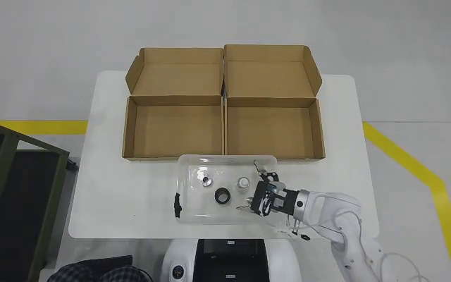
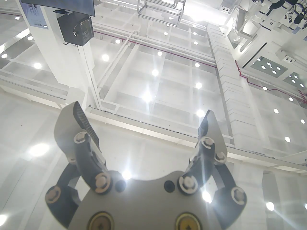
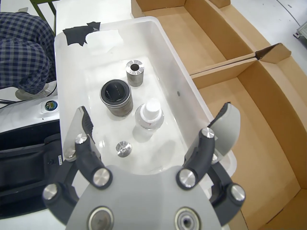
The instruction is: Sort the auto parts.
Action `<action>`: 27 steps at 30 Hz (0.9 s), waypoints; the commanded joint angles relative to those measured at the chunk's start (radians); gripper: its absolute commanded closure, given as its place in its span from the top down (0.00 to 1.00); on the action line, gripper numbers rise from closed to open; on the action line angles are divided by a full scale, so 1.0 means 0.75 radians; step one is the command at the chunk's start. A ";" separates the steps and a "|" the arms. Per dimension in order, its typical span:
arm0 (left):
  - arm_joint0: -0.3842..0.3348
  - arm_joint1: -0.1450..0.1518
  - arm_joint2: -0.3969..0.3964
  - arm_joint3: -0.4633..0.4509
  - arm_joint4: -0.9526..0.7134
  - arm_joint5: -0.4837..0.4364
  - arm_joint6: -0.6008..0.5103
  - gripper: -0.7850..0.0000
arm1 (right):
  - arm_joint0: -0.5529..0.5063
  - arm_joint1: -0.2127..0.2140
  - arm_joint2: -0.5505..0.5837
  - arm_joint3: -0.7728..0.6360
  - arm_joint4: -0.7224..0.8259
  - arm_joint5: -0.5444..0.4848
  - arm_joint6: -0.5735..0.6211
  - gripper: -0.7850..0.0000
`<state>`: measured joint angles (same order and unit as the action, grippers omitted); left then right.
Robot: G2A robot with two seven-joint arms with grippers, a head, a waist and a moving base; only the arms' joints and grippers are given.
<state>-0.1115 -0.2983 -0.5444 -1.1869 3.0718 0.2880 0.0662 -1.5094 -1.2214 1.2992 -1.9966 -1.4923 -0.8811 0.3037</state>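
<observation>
Boxes: two cardboard boxes (image 1: 174, 130) sit beyond my right gripper (image 3: 156, 118), past the bin.
Bin: the clear bin (image 3: 168, 41) is under that gripper. Its fingers are wide apart.
Parts: the black ring (image 3: 116, 101), metal tube (image 3: 135, 72) and white-capped part (image 3: 150, 118) stand upright just ahead. The tiny disc (image 3: 123, 148) is closest.
Left gripper (image 2: 142, 116): fingers apart, aimed at the ceiling, so I think the right arm is nearer.
Views: the top view gives the box layout, the right wrist view how the parts stand.
</observation>
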 commanded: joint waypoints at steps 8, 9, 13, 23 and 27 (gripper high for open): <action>0.000 0.000 0.000 0.000 0.000 0.000 0.000 1.00 | 0.048 0.006 -0.041 0.058 0.037 0.045 0.093 0.83; 0.000 0.000 0.000 0.000 0.000 0.000 0.000 1.00 | 0.051 0.006 -0.046 0.062 0.041 0.047 0.104 0.73; 0.000 0.000 0.000 0.000 0.000 0.000 0.000 1.00 | 0.061 0.011 -0.061 0.073 0.057 0.048 0.144 0.67; 0.000 0.000 0.000 0.000 0.000 0.000 0.000 1.00 | 0.087 0.021 -0.085 0.111 0.042 0.090 0.173 0.43; 0.000 0.000 0.000 0.000 0.000 0.000 0.000 1.00 | 0.091 0.027 -0.087 0.116 0.041 0.090 0.167 0.34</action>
<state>-0.1115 -0.2983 -0.5444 -1.1869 3.0718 0.2880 0.0662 -1.4416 -1.2022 1.2346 -1.9094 -1.4618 -0.8128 0.4295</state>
